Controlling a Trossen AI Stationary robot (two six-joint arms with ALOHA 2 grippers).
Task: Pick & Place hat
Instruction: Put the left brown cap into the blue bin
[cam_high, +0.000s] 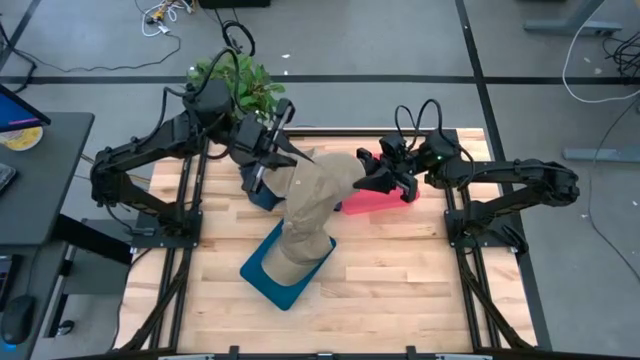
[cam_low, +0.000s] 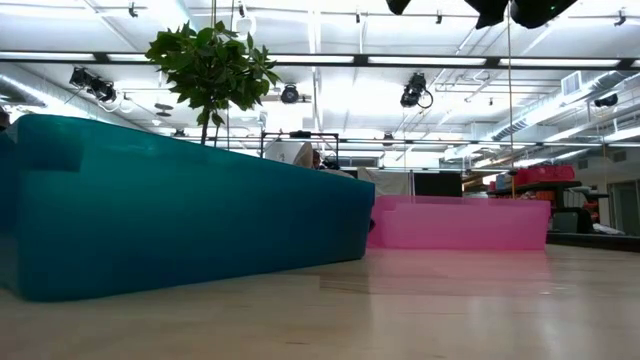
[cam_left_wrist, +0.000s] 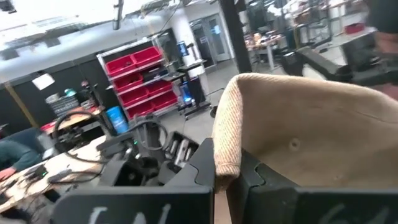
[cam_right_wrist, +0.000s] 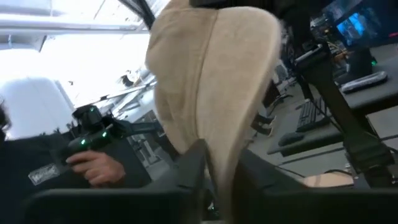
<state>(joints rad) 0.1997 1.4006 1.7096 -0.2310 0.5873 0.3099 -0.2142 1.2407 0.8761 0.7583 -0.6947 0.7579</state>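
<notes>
A tan hat (cam_high: 308, 205) is held between both grippers over the table's middle. Its top edge spans from my left gripper (cam_high: 292, 152) to my right gripper (cam_high: 364, 182), and its lower part (cam_high: 300, 255) hangs over the teal bin (cam_high: 262, 272). My left gripper is shut on it; my right gripper is still closing on it. In the low view the hat is hidden; the teal bin (cam_low: 180, 205), the pink bin (cam_low: 460, 222), the plant and dark gripper tips show. Whether the hat's lower end touches the teal bin I cannot tell. My left gripper pinches the hat's rolled rim (cam_left_wrist: 225, 163) between its two fingers (cam_left_wrist: 199, 165), on the hat's left upper end. The hat is lifted and hangs below the hold. My right gripper is closing on a fold of the hat's edge (cam_right_wrist: 221, 152) between its two fingers (cam_right_wrist: 194, 165), at the hat's right upper end. The fabric rises and bulges beyond the fingers.
The pink bin (cam_high: 375, 200) sits on the table just under and behind my right gripper. A dark blue object (cam_high: 258, 192) lies below my left gripper. A potted plant (cam_high: 240, 82) stands at the far edge. Bare wood table (cam_high: 400, 280) lies near and right.
</notes>
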